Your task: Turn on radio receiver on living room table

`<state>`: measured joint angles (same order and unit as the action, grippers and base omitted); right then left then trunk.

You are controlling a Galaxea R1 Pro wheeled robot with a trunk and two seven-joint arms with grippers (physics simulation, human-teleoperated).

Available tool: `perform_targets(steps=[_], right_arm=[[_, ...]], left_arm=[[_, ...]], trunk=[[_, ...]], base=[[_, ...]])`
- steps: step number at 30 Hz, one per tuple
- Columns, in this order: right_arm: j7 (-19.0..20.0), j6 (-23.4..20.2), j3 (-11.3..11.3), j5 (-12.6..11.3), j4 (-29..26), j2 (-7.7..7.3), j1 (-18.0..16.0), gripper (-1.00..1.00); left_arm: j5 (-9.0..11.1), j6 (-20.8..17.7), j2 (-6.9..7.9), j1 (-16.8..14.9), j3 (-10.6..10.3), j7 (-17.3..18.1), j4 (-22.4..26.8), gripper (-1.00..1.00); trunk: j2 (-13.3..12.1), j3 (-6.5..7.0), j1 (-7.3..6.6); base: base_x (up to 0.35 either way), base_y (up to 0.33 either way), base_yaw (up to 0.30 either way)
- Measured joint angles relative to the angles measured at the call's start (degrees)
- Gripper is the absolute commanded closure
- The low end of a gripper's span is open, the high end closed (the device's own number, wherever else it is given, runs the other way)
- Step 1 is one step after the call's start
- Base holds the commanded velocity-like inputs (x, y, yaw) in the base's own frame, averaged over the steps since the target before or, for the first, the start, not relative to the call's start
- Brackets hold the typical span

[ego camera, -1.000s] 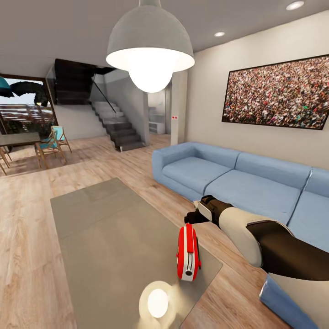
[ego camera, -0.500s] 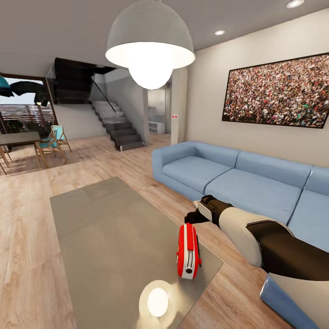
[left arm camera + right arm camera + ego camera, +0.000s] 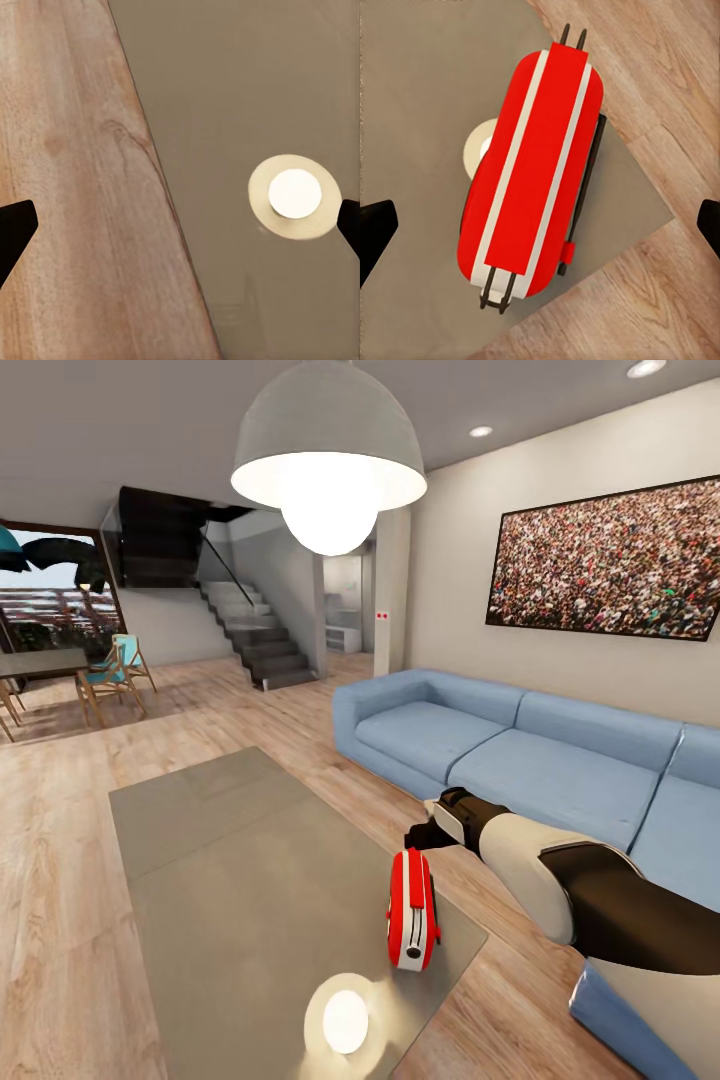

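The red radio receiver (image 3: 412,909) with white trim stands near the right corner of the grey glossy table (image 3: 230,860). Seen from above in the right wrist view, the radio receiver (image 3: 536,172) shows its red top band, white stripes and thin handle. My right gripper (image 3: 422,837) hovers just above and behind it, open, with dark fingertips (image 3: 375,232) far apart on either side and clear of the radio. My left gripper (image 3: 180,225) is open with nothing between its fingers, over the table's edge (image 3: 161,172) where the grey top meets the wood floor.
A blue sectional sofa (image 3: 520,760) runs along the right wall under a framed crowd picture (image 3: 610,565). A white pendant lamp (image 3: 328,460) hangs ahead, and its reflection (image 3: 345,1020) shows on the tabletop. Stairs (image 3: 260,640) and a dining table with chairs (image 3: 60,680) lie far back.
The head view has shifted very slightly. The radio and my right arm keep their places.
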<state>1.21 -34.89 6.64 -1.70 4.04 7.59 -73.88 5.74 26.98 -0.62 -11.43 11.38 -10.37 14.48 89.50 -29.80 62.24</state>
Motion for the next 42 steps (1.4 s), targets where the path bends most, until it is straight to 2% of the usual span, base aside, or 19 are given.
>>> perform_targets(steps=[12, 18, 42], right_arm=[[-0.04, 0.0, -0.03, 0.01, 0.0, -0.27, -0.02, -1.0], [-0.05, 0.0, -0.05, 0.04, 0.0, -1.77, -0.03, -1.0], [-0.07, 0.09, -0.13, 0.12, -0.08, -2.05, -0.03, -1.0]], left_arm=[[0.14, -0.01, 0.02, 0.0, 0.13, -0.05, 0.02, -1.0], [0.15, -0.02, 0.08, 0.0, 0.22, -0.09, 0.0, -1.0], [0.15, 0.0, 0.11, 0.0, 0.23, -0.09, -0.01, -1.0]], trunk=[[0.0, 0.0, 0.0], [2.39, -1.07, 1.31], [12.02, -5.38, 6.58]], base=[[0.0, 0.0, 0.0], [0.0, 0.0, 0.0], [0.0, 0.0, 0.0]])
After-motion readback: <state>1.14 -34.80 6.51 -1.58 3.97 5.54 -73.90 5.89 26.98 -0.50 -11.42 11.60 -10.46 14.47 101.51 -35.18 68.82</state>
